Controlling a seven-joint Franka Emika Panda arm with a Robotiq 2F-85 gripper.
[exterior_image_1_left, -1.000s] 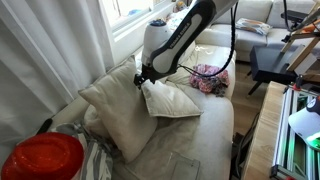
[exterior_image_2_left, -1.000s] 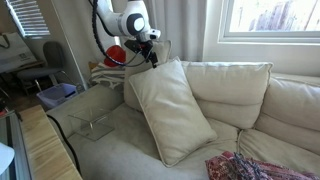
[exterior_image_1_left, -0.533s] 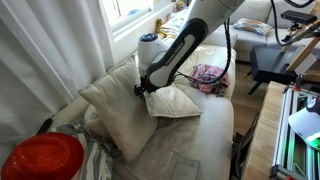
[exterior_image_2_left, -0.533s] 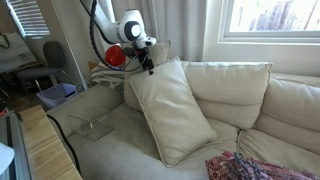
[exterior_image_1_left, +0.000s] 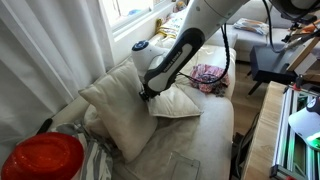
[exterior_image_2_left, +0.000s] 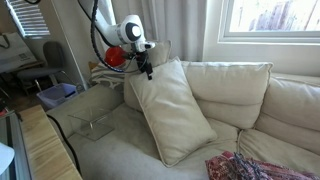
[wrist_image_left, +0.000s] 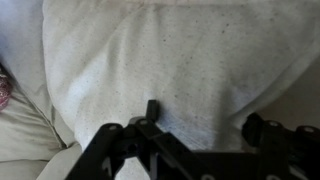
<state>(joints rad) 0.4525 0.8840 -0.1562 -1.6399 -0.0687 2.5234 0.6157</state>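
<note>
- Pillow (exterior_image_2_left: 172, 112): square throw type with a cream woven cover. Fine weave and faint dark speckle visible in wrist view.
- Location: standing on the sofa seat (exterior_image_2_left: 130, 160), leaning tilted against the back cushions (exterior_image_2_left: 235, 85), one corner uppermost. Visible in both exterior views.
- Gripper (exterior_image_2_left: 147, 70): set at the upper edge of the pillow. Fingers (wrist_image_left: 122, 140) spread wide, one to each side of the fabric in wrist view. Contact with the cover not confirmable from any view.
- Weight: judged light, with loose filling and no rigid core.
- Stiffness: judged very soft. Likely to compress under any squeeze and to sag or swing if lifted by one corner.
- Surface: matte cloth, judged high in friction and not slippery between pads.
- Fragility: none apparent. Likely tolerant of a firm pinch.
- Hold point: take at a corner or along the seamed edge, where cover and filling thin out enough to fit between the jaws. Avoid the middle of the panel, judged too thick and too rounded for a secure pinch.
- Shape: plump centre tapering to pointed corners, with gentle creases near the edges.
- Surroundings: back cushions in the same cream fabric, larger and flatter. Patterned cloth (exterior_image_2_left: 250, 168) in reds and pinks lying on the seat, well apart from the pillow. Glossy red round object (exterior_image_2_left: 117, 57) beyond the sofa arm, behind the gripper. Clear plastic tray (exterior_image_2_left: 95, 125) near the arm of the sofa.
</note>
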